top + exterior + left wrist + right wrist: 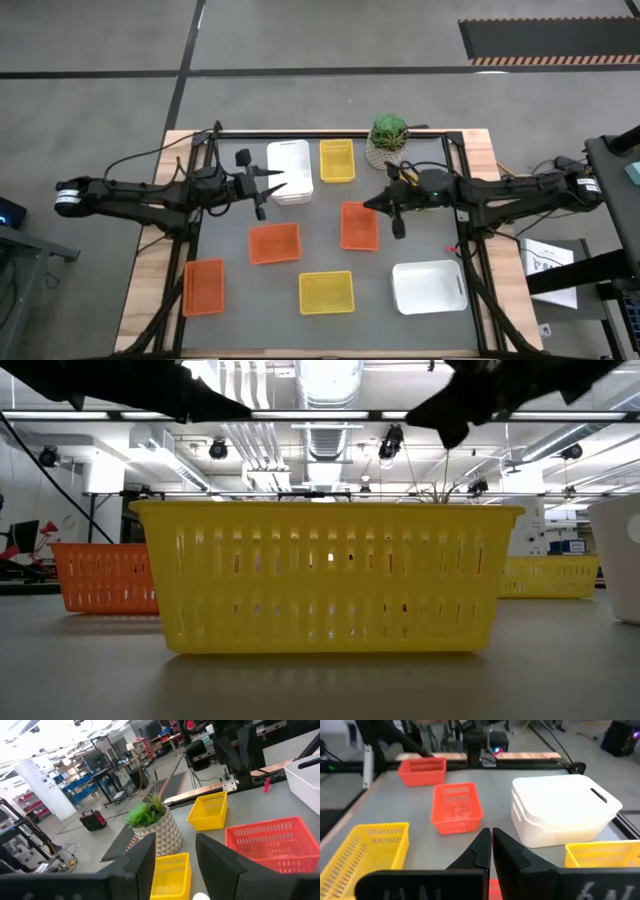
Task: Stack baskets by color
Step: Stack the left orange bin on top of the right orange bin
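Notes, high view, bottom of frame upward (bottom = near edge of tabletop point(230, 215)).

- Near row: front yellow basket point(326, 292) bottom centre, lone white basket point(429, 287) lower R, corner orange basket point(203, 287) lower L. All single, well apart.
- Mid: centre-left orange basket point(274, 243) and centre-right orange basket point(359, 225), near each other, not touching.
- Far row: white stack point(290, 172) upper centre; the R wrist view shows a seam, so looks like two nested. Far yellow basket point(337, 160) just beside it on the R; can't tell if single or doubled. Plant point(389, 140) upper R, not part of the job.
- Left gripper point(272, 187) hangs at the left edge of the white stack, jaws part open w/ nothing between. Right gripper point(388, 205) hangs above the tabletop btwn plant and centre-right orange basket, jaws pressed shut, empty.

Judgement: btwn picks; nothing in hand. The oranges are all loose, and one white is out at lower R.

How to do it well:
- L arm: take centre-left orange, closest to it. Grip one short wall, one jaw inside, one outside.
- Come straight down; perforated walls can snag a jaw tip.
- Lift clear before moving sideways, so the white stack isn't nudged.
- Square it over the target, lower until nested, then release.
- R arm must open first; the lone white suits it.
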